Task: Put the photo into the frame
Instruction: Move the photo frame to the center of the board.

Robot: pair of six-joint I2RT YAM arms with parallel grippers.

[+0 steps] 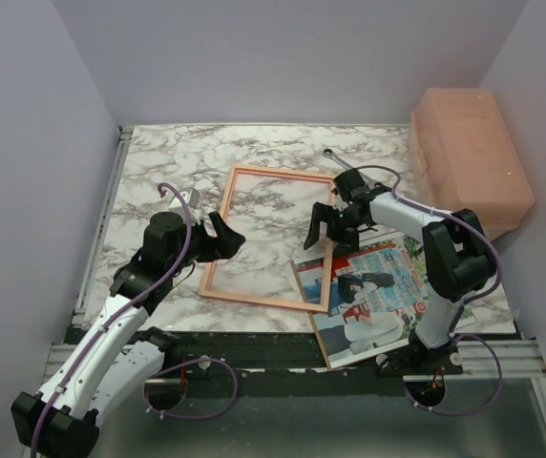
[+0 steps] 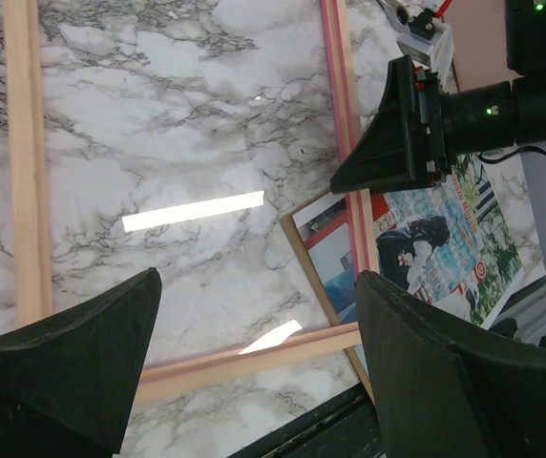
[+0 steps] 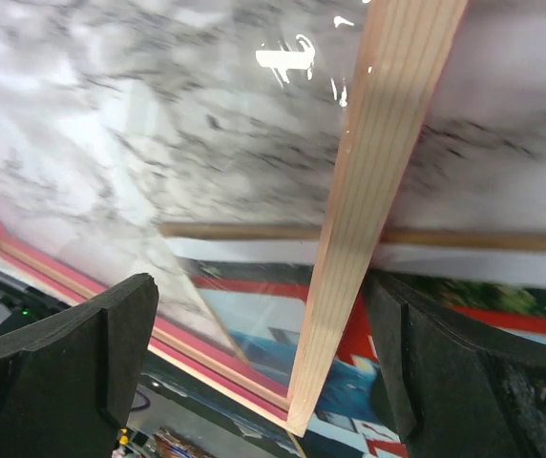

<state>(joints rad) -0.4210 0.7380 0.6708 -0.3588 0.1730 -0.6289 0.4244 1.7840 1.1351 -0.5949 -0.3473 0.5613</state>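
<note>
Nearest, the glossy rectangular photo of people at vending machines (image 1: pixel 378 296) lies face-up near the front right, one corner tucked under the thin rectangular frame (image 1: pixel 265 301), pale wood side up. Left gripper (image 1: pixel 225 234) hovers wide open over its left rail. Right gripper (image 1: pixel 325 229) straddles the right rail, wide, clamping nothing; insertion is not yet done

left arm (image 1: pixel 111 329), right arm (image 1: pixel 432 315): white links, black joints | cables (image 1: pixel 189 229): purple | end effector fingers (image 2: pixel 63 372): black, wedge-shaped
</note>
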